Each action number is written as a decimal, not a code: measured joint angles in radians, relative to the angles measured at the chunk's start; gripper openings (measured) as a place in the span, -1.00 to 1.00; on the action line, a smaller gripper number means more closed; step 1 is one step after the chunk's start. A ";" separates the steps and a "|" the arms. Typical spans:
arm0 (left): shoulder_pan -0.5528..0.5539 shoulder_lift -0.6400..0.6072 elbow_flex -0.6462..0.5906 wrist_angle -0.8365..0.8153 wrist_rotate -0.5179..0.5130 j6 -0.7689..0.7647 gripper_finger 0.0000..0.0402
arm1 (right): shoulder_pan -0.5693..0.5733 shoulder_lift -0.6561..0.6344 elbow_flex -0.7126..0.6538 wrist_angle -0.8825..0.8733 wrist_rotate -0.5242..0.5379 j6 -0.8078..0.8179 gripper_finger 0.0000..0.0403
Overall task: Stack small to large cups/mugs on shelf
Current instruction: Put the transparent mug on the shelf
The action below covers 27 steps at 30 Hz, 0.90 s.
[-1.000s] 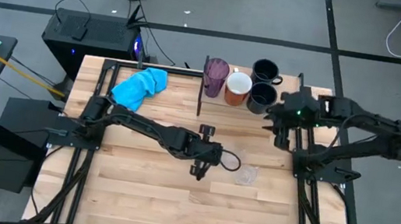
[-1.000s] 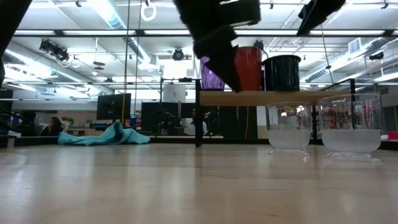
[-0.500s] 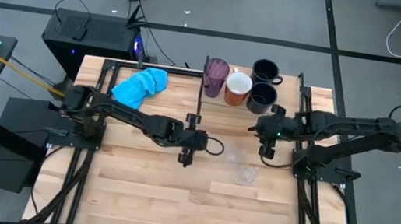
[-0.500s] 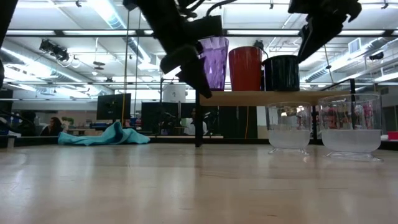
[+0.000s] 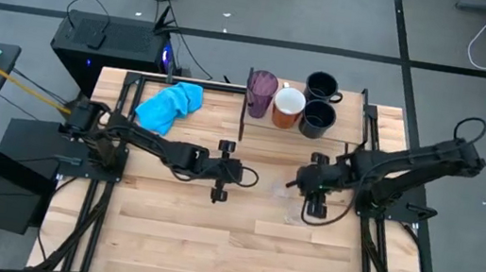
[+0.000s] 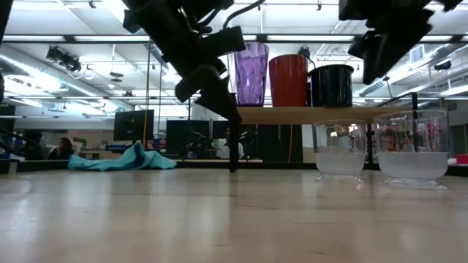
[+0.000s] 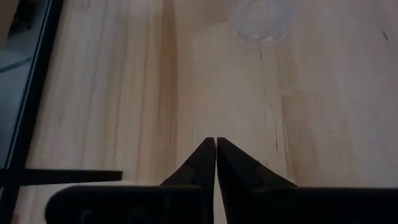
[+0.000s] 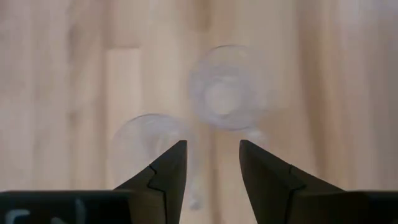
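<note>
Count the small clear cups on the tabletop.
2. Both small clear plastic cups stand side by side on the wooden tabletop, below the right claw: one, the other. None appear hidden.

No writing, label, brand, number or sign can be read in any of the views.
</note>
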 joint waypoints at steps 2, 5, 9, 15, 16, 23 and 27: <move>0.005 -0.002 -0.016 0.040 0.008 0.003 -0.90 | 0.023 0.019 0.000 0.004 -0.028 0.027 -0.24; 0.018 -0.015 -0.035 0.050 0.037 0.006 -0.96 | 0.046 0.055 0.000 0.005 -0.102 0.079 -0.24; 0.040 -0.040 -0.046 0.054 0.057 0.001 -0.97 | 0.090 0.100 0.013 0.009 -0.122 0.087 -0.24; 0.062 -0.061 -0.047 0.068 0.057 -0.011 -0.89 | 0.152 0.151 0.062 0.023 -0.132 0.085 -0.19; 0.063 -0.061 -0.047 0.067 0.057 -0.016 -0.90 | 0.159 0.167 0.070 0.018 -0.132 0.084 -0.17; 0.066 -0.061 -0.047 0.073 0.057 -0.036 -0.97 | 0.197 0.262 0.073 0.011 -0.132 0.084 -0.08; 0.066 -0.061 -0.047 0.071 0.057 -0.044 -0.89 | 0.211 0.295 0.073 0.010 -0.131 0.083 -0.08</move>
